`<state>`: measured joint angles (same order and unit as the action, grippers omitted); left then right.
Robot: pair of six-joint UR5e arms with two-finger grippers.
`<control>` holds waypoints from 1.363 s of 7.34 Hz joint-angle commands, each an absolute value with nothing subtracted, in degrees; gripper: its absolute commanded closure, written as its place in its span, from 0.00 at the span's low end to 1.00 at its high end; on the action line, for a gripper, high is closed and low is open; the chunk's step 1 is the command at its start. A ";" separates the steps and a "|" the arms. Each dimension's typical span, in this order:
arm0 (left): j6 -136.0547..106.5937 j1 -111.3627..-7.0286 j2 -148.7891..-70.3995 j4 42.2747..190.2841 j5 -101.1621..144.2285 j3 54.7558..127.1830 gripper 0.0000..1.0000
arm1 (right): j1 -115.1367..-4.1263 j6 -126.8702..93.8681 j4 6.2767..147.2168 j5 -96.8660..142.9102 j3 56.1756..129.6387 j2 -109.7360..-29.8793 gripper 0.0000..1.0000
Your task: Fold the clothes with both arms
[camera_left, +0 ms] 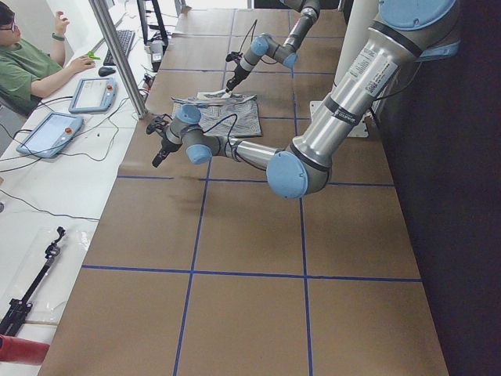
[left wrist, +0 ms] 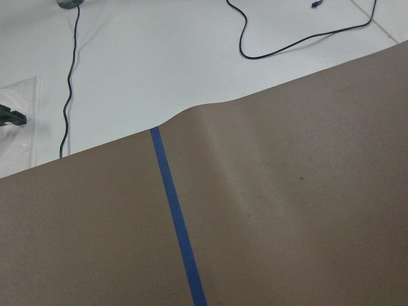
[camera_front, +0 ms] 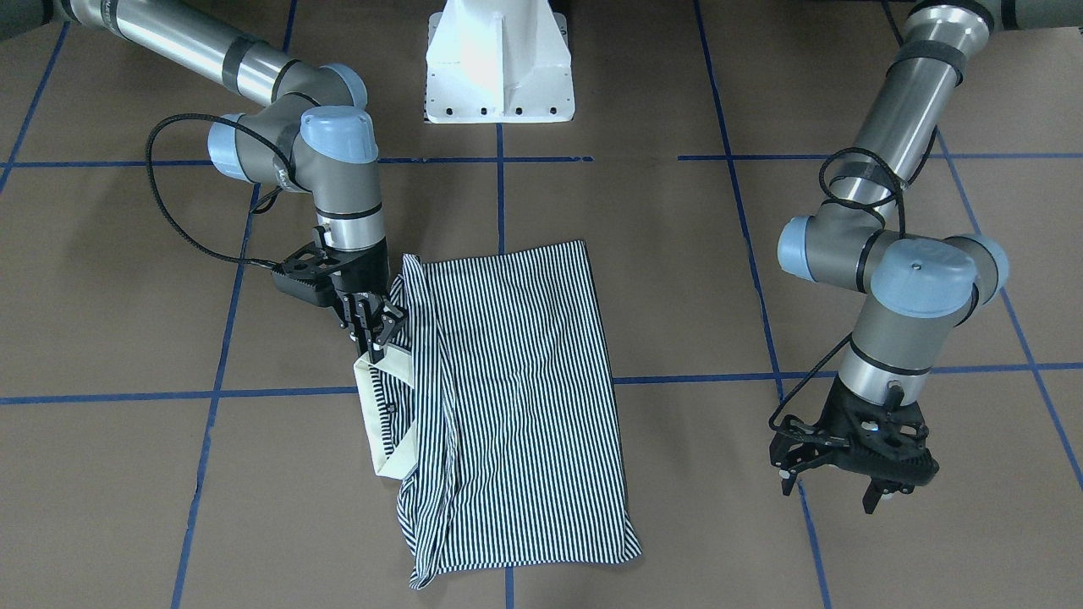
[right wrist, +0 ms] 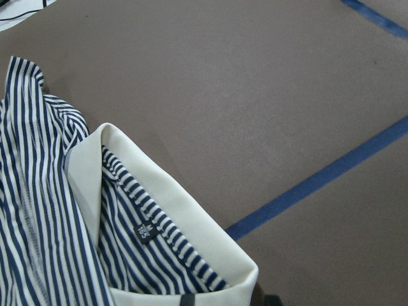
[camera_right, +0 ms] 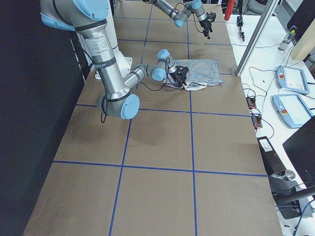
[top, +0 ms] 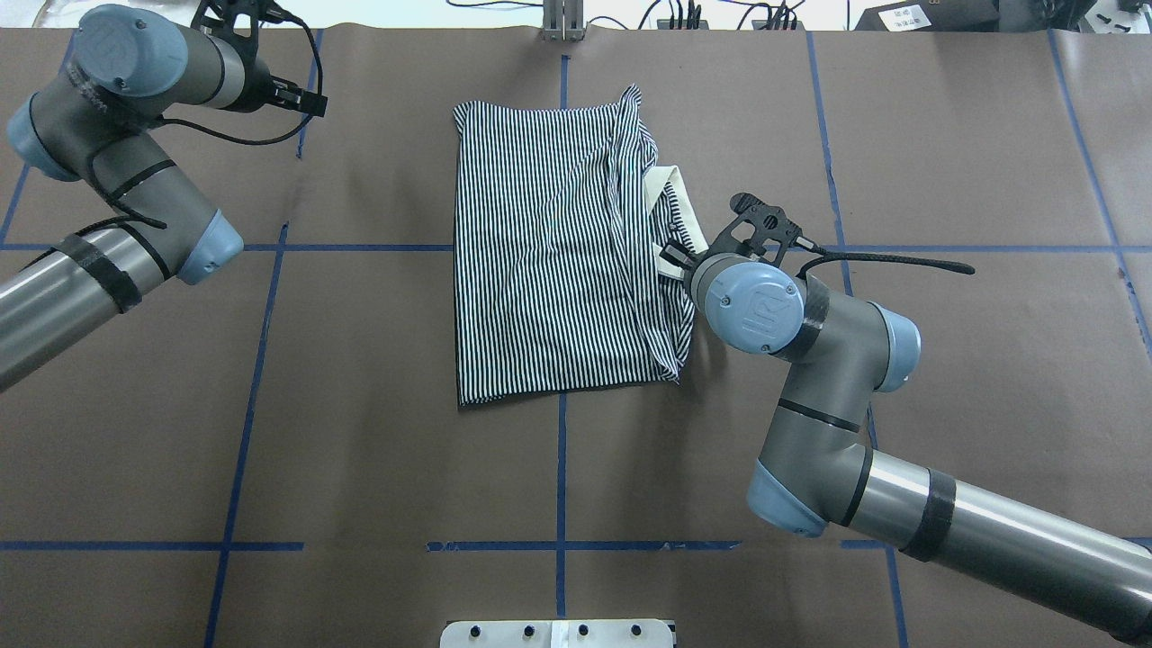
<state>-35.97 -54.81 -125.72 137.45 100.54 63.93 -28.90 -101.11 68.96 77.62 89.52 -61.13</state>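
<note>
Since the polo shirt [camera_front: 525, 381] lay doubled lengthwise mid-worktop [camera_front: 677, 254], toward the edge far from the robot, we judged the step in hand to be tidying its collar side. The right gripper [camera_front: 378, 338] stood at the cream collar [camera_front: 372, 406], fingers drawn near together; whether they pinched cloth we could not tell. The left gripper [camera_front: 831, 496] hung wide open and empty near the far left corner. We would take both layers and lift low, lest the fold slide. The right wrist and front views showed the size label [right wrist: 145, 231] inside the collar; only the front view showed the left jaws' spread.
</note>
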 commanded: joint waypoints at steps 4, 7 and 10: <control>-36.04 -54.23 -124.45 137.37 102.65 65.66 0.00 | -24.46 -84.18 85.51 82.27 98.79 -59.77 0.00; -36.04 -54.05 -124.37 137.37 102.66 65.65 0.00 | -21.98 -68.77 88.30 83.84 98.70 -59.68 0.00; -36.04 -53.88 -124.37 137.46 102.66 65.48 0.00 | -21.88 -62.51 96.74 85.34 98.79 -55.65 0.63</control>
<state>-36.04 -53.97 -124.37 137.39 102.65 65.57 -21.96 -65.05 93.08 85.09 98.70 -57.59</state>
